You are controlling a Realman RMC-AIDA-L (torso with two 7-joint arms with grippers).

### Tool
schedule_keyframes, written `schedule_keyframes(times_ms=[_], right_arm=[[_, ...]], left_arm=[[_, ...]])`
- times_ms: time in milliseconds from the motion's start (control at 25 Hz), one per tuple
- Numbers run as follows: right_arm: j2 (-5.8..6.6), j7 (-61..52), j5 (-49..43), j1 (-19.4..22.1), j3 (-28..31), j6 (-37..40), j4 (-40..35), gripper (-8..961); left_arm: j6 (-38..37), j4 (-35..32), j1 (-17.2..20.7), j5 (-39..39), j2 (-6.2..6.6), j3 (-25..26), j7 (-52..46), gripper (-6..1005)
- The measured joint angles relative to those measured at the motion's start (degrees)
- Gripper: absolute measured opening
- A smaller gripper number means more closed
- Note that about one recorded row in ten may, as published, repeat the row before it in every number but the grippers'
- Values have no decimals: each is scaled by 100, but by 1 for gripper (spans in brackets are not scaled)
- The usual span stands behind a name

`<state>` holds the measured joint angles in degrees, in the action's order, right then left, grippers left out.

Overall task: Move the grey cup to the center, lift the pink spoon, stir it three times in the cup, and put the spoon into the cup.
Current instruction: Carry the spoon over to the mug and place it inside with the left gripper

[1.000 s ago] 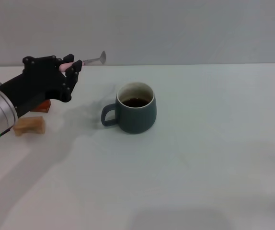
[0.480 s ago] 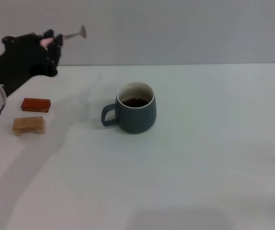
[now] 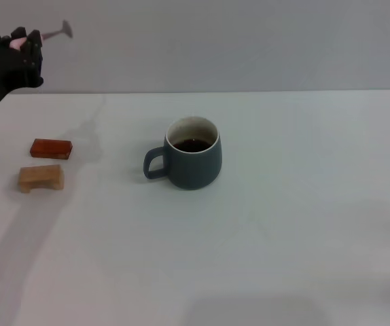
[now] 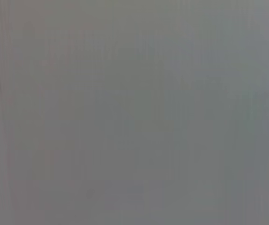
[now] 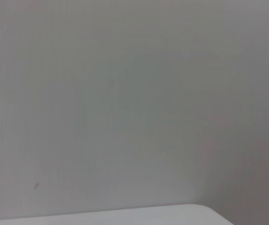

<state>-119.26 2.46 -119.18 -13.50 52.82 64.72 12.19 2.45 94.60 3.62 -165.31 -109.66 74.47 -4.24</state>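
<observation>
**Spoon's up in the air, cup's sitting mid-counter**

Left claw [image 3: 26,42] is way up at the far left, high above the counter [image 3: 283,204], pinching the pink spoon [image 3: 51,32] by its handle, with the metal bowl end sticking out to the right. The grey cup [image 3: 193,153] sits around the middle, handle pointing left, dark liquid inside, well apart from the spoon. A red-brown block [image 3: 51,148] and a tan block [image 3: 41,177] lie at the left, tan one nearer. Right claw isn't visible.
</observation>
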Motion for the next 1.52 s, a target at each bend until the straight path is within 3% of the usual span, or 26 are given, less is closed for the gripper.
schedule_keyframes(times_ms=[160,480,720,920,1040,1120,1400,1520], right_arm=[[0,0,0,-17,0,-21,3,-1],[0,0,0,-47,0,-49,-1,-1],[0,0,0,-42,0,-49,-6,-1],[0,0,0,-27,0,-49,-15,0],[0,0,0,-20,0,-49,-14,0],[0,0,0,-20,0,-49,-11,0],[0,0,0,-14,0,-56,-9,0],[0,0,6,-9,0,-57,-12,0]], left_arm=[[666,175,-125,19,-76,99,483,147],[910,709,-227,32,260,-469,1069,148],[1197,938,-332,79,345,-753,1475,148],[1550,958,-495,461,341,-806,2076,148],[1957,975,-572,1429,212,-650,3358,148],[2027,977,-575,1622,168,-594,3588,148],[2875,1082,-527,2661,-382,59,5273,148],[2875,1082,-527,2661,-382,59,5273,148]])
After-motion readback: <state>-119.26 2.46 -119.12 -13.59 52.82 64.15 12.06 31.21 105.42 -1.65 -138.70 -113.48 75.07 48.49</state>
